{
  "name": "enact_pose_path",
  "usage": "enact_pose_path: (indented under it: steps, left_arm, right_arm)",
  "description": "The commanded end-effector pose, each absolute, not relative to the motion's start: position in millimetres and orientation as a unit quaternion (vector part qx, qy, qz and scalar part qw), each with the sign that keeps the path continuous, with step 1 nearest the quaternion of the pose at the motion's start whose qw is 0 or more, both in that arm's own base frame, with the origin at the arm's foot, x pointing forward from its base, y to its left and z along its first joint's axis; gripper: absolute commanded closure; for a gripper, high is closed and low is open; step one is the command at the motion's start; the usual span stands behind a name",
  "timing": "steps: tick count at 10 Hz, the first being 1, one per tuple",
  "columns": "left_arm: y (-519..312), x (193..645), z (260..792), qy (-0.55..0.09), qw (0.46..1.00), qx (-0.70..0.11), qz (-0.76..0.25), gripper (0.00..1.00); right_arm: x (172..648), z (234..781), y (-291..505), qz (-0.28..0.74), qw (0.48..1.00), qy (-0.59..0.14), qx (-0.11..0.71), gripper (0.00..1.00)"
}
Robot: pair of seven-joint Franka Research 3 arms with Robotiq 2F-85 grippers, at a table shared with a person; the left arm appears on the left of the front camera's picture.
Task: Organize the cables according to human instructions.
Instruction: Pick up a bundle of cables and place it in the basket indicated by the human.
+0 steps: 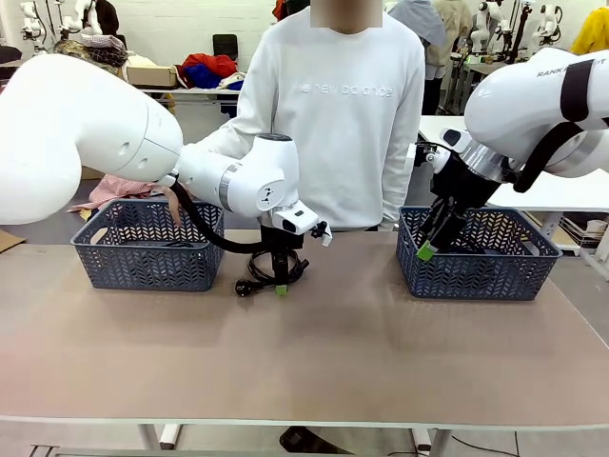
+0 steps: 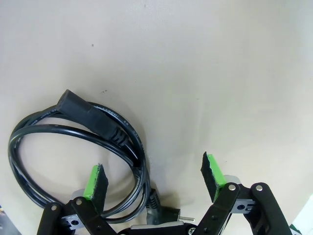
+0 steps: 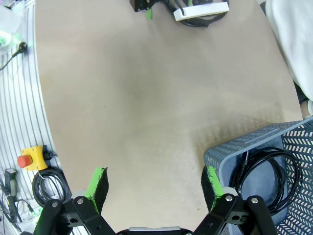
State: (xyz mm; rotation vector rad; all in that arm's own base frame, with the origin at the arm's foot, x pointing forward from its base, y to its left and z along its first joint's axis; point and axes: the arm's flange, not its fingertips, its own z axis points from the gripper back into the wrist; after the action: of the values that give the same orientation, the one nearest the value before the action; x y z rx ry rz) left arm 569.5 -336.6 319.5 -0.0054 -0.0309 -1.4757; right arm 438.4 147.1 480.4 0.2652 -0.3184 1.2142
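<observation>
Black cord coiled in a loop [image 1: 271, 276] lies on the table [image 1: 304, 352] between the two baskets, directly under the left claw [image 1: 279, 285], which stands released with its pads apart. In the left wrist view one pad [image 2: 95, 180] sits over the loop's near strands, the rest of the coil spreading off to that side, its long way running across the claw's opening. Another cord [image 3: 264, 174] rests inside the right basket [image 1: 476, 252], and the right claw [image 1: 425, 251], also released, hangs at that basket's near corner. A person's hand [image 1: 173, 205] reaches at the left basket [image 1: 147, 246]. The left arm is much nearer; nothing blocks a pinch.
</observation>
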Motion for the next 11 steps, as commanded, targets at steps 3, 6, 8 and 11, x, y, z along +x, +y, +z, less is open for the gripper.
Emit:
enact_pose_path:
  steps: [3, 6, 8, 11]
  left_arm:
    - [-335.9, 568.9, 316.3, -0.004, 0.743, -0.011, -0.669, 0.00]
    - [-336.2, 569.6, 315.4, 0.003, 0.745, -0.027, -0.667, 0.00]
    - [-335.5, 569.6, 315.8, 0.007, 0.746, -0.036, -0.665, 0.00]
    - [-334.8, 571.0, 313.6, 0.017, 0.745, -0.038, -0.665, 0.15]
  right_arm:
    - [438.4, 482.5, 148.0, 0.566, 0.801, -0.151, 0.122, 0.00]
    - [438.4, 482.5, 148.0, 0.566, 0.801, -0.151, 0.122, 0.00]
    - [438.4, 482.5, 148.0, 0.566, 0.801, -0.151, 0.122, 0.00]
    - [438.4, 482.5, 148.0, 0.566, 0.801, -0.151, 0.122, 0.00]
